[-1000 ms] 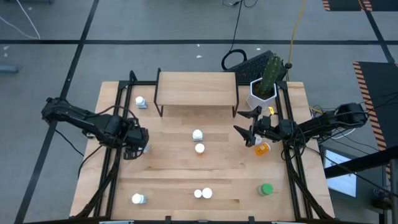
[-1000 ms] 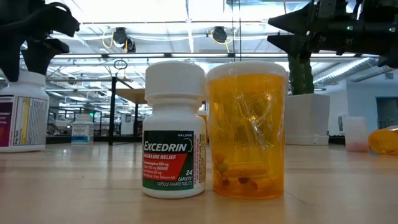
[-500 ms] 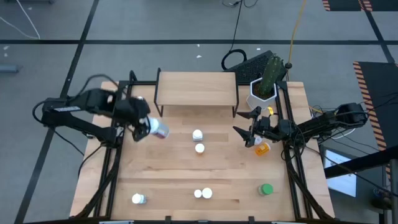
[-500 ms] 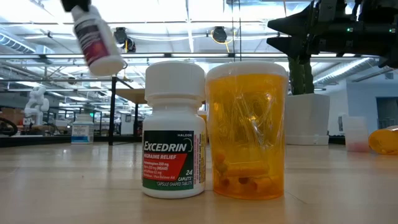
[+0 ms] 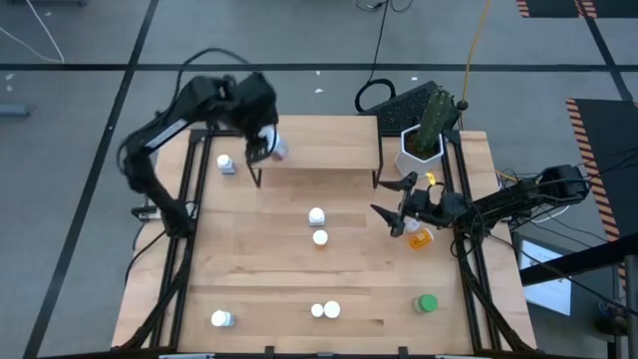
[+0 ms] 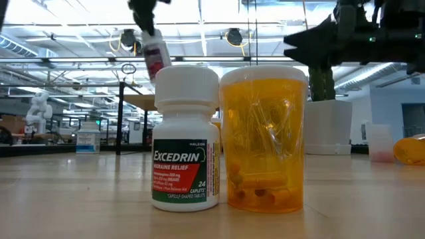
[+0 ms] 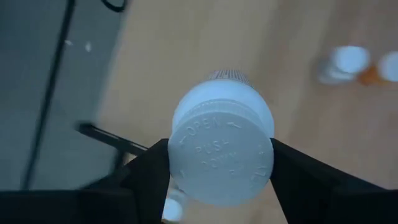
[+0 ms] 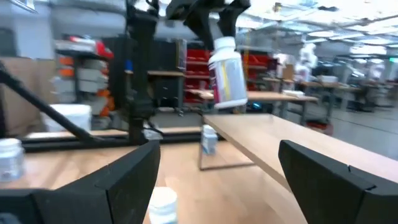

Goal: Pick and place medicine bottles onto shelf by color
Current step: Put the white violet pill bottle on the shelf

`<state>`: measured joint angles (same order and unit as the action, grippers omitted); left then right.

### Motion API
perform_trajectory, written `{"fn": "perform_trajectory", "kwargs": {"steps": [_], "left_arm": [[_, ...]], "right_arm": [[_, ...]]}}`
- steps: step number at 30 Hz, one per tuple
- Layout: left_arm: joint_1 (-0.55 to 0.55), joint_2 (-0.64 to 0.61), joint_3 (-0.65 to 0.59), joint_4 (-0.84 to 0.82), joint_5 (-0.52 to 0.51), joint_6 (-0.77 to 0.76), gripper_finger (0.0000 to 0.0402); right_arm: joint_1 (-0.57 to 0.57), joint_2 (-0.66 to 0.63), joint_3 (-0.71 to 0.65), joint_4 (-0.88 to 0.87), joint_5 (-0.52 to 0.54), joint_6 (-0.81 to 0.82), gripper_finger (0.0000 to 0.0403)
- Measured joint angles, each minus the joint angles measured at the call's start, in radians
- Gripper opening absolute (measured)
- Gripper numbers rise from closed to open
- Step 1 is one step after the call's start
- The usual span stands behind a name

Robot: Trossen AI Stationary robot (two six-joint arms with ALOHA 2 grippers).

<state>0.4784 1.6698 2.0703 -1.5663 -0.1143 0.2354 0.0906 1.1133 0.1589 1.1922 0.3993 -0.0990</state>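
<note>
A white medicine bottle [image 5: 278, 152] with a dark red label hangs over the left end of the light-wood shelf [image 5: 319, 140], held by my left gripper [image 5: 265, 146]. The right wrist view shows the same bottle [image 8: 227, 74] above the shelf [image 8: 280, 146]; the low view shows the bottle [image 6: 154, 56] high up. My right gripper [image 5: 397, 207] stands open, level, at the table's right, beside an orange bottle [image 5: 421, 237] lying on its side. Several white bottles stand on the table, among them one [image 5: 226, 164] left of the shelf and two [image 5: 317, 215] mid-table. My left gripper pinches the bottle's white cap [image 7: 221, 155] between its two fingers [image 7: 148, 174], one on each side. The fingers come from above, slanting down. The bottle hangs below them, slightly tilted, clear of the shelf and the table.
A white plant pot [image 5: 419, 150] with a cactus stands at the shelf's right end. A green bottle [image 5: 427, 303] stands near the front right. A white bottle [image 6: 186, 139] and an orange bottle [image 6: 263, 139] stand at the near edge, with another white one [image 5: 221, 319] front left.
My left gripper has lifted the white bottle off the table's left side and carried it up and toward the far edge, over the shelf's left end. The bottle has gone from standing on the table to hanging clear.
</note>
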Motion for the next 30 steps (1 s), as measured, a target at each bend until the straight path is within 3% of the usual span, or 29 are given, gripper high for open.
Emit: {"fn": "perform_trajectory", "kwargs": {"steps": [4,13,30], "left_arm": [[0.134,0.083,0.054,0.068,0.055,0.003,0.0245],[0.344,0.162,0.065,0.054,0.048,0.037,0.0246],[0.363,0.169,0.066,0.078,0.042,0.111,0.0255]], "right_arm": [[-0.001,0.0,0.0,-0.029,0.051,-0.015,0.0325],[-0.016,0.0,0.0,-0.039,0.045,-0.03,0.0325],[-0.027,0.0,0.0,-0.045,0.045,-0.045,0.0325]]}}
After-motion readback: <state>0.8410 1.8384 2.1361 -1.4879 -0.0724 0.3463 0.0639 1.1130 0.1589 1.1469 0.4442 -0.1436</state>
